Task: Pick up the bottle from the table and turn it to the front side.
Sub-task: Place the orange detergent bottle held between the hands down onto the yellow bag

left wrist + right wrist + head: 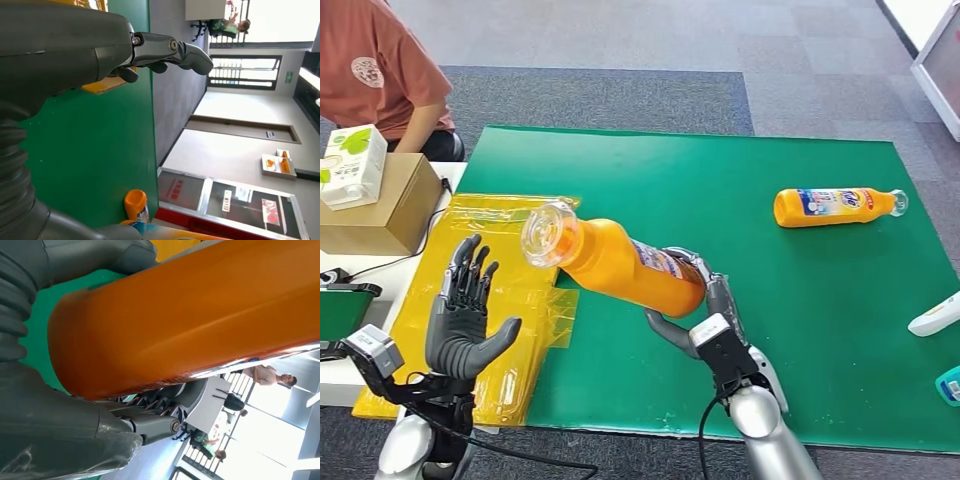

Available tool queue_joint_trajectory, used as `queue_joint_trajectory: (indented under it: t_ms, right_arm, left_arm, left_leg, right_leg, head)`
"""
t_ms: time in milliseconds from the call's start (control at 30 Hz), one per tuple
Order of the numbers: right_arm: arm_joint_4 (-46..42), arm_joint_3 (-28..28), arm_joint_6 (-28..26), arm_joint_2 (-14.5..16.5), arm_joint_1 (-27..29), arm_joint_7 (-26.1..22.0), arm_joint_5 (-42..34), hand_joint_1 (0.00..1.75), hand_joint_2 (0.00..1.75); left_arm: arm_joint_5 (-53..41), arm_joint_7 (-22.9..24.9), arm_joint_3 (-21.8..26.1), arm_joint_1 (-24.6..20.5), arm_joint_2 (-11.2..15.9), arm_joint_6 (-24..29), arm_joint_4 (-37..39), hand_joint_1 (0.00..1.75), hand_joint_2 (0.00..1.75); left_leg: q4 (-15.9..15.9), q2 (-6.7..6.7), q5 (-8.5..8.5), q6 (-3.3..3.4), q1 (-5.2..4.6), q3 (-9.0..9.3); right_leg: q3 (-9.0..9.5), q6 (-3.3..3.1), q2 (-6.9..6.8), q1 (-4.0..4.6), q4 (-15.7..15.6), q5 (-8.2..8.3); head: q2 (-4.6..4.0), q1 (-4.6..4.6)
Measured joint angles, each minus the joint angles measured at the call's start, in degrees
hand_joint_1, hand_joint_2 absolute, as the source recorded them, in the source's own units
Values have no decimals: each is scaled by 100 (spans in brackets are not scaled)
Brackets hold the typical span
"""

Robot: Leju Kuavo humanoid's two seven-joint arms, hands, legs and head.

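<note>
My right hand (705, 310) grips an orange bottle (622, 262) by its base and holds it above the green mat (803, 330), tilted, with its clear cap (544, 233) pointing up and to the left. Close up in the right wrist view, the orange bottle (196, 315) lies across my right hand (75, 425), whose fingers wrap under it. My left hand (463, 315) is raised over the yellow plastic sheets (524, 290) with its fingers spread and nothing in it. In the left wrist view my left hand (113, 50) stands over the mat, and part of the orange bottle shows at the bottom edge.
A second orange bottle (837, 206) lies on its side at the mat's far right. A cardboard box (376, 205) carrying a white carton (352, 165) sits at the left, beside a seated person (384, 75). White and teal objects (939, 335) lie at the right edge.
</note>
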Motion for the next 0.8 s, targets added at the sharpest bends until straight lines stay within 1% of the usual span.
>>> queue_joint_trajectory:
  t_ms: [267,333,400,533,733,800]
  right_arm:
    - [-9,27,-5,0,4,-4,13,175,175]
    - [-9,85,-66,0,4,-38,158,175,175]
    - [-3,226,-216,0,-1,-80,482,175,175]
    - [143,618,-535,2,-82,-66,1004,175,175]
    - [652,937,-690,31,-296,-44,1127,175,175]
    - [854,1018,-673,52,-403,-38,1154,175,175]
  left_arm:
    - [-1,0,3,-6,0,-6,39,0,175]
    - [3,18,-9,-31,2,-117,56,0,175]
    - [58,96,-80,-110,11,-399,84,0,175]
    - [219,370,-493,-421,52,-984,226,0,175]
    - [163,746,-1319,-1089,187,-1289,566,0,175]
    - [81,947,-1543,-1405,249,-1355,740,0,175]
  left_leg:
    - [0,0,0,-1,1,0]
    - [0,0,0,-1,1,0]
    - [0,0,0,-1,1,0]
    - [0,0,0,0,1,0]
    - [0,-1,5,1,0,0]
    - [0,-1,9,1,0,0]
  right_leg:
    - [-1,0,0,0,0,0]
    - [-2,-1,0,0,0,0]
    - [-2,-1,0,0,0,0]
    - [-2,0,0,0,0,0]
    - [0,3,0,0,0,6]
    - [0,4,-1,0,1,9]
  head:
    - [-1,1]
    - [-1,1]
    - [0,1]
    - [-1,1]
    - [-1,1]
    - [-1,0]
